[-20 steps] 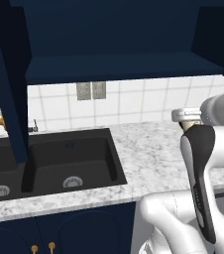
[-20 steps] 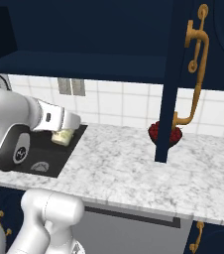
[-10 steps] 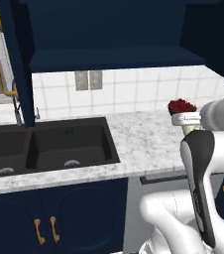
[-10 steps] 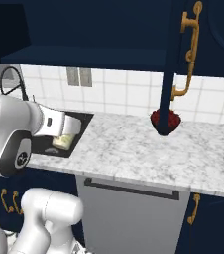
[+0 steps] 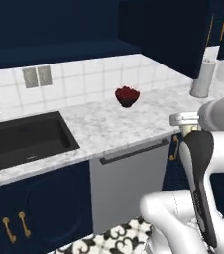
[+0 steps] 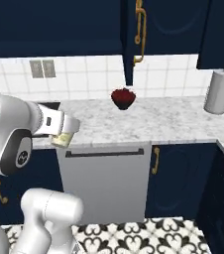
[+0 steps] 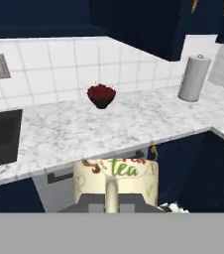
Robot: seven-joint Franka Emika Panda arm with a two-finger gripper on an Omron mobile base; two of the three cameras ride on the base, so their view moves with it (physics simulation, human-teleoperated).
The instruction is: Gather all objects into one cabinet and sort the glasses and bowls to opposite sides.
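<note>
Carrying the cream mug (image 7: pixel 115 179) is the step in hand: the gripper (image 6: pixel 64 134), at middle left of the right base view, has its jaws closed on the mug, held out in front of the counter edge. The dark bowl of red fruit (image 5: pixel 127 95) sits on the marble counter (image 5: pixel 109 126) at upper centre, below the navy cabinet (image 6: pixel 59 27). Next, I judge, the mug must rise to the cabinet shelf and go to one side.
</note>
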